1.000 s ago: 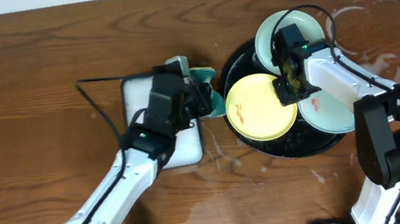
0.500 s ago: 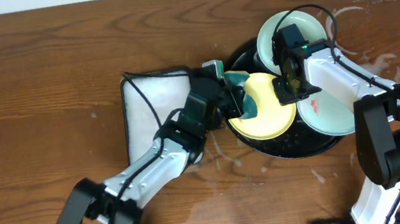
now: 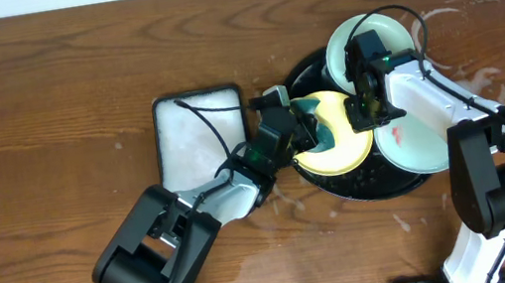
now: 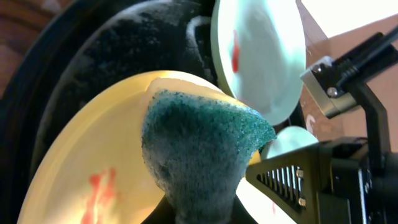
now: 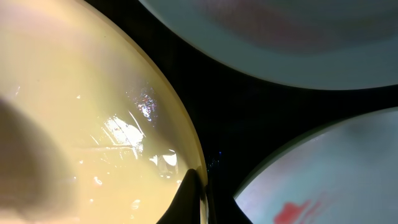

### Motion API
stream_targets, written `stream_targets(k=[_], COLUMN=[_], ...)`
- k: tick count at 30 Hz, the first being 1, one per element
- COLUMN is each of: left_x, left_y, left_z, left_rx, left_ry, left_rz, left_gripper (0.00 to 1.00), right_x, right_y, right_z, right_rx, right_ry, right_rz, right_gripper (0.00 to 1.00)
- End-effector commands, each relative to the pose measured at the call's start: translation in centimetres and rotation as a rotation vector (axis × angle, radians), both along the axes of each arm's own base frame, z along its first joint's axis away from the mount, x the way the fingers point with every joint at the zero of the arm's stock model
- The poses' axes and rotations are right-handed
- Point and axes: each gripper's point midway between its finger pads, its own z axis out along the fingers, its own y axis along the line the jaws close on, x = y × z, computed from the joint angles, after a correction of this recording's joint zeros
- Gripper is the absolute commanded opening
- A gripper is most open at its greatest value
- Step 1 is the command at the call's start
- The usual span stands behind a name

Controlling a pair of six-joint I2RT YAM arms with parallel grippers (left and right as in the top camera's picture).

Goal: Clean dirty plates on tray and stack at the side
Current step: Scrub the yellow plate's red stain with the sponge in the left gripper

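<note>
The black tray holds three plates. The yellow plate lies at its left, with red smears. One mint plate is at the back with a red smear; another mint plate is at the right, smeared red. My left gripper is shut on a green sponge that rests on the yellow plate. My right gripper is shut on the yellow plate's right rim.
A white foam-filled rectangular tray lies left of the black tray on the wooden table. Wet smears mark the table at the right back and in front of the trays.
My left gripper has moved right from the white foam tray, carrying the sponge, onto the yellow plate. The right gripper has stayed on the plate's rim.
</note>
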Motion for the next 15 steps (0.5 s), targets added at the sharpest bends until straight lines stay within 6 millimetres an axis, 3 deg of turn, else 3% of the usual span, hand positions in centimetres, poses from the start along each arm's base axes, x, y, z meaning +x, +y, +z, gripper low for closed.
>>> stream_targets(k=[1, 8, 15], left_x=[0.0, -0.7, -0.6], left_y=[0.0, 0.2, 0.1], left_z=[-1.0, -1.6, -0.2], left_rx=[0.027, 0.127, 0.335], left_ry=[0.013, 0.043, 0.080], left_rz=[0.042, 0.006, -0.106], left_gripper=[0.07, 0.07, 0.07], right_x=[-0.5, -0.5, -0.5], right_y=[0.8, 0.8, 0.8], right_z=[0.1, 0.1, 0.1], right_rx=[0.043, 0.042, 0.043], right_ry=[0.010, 0.011, 0.010], right_rz=[-0.007, -0.007, -0.007], right_gripper=[0.01, 0.01, 0.01])
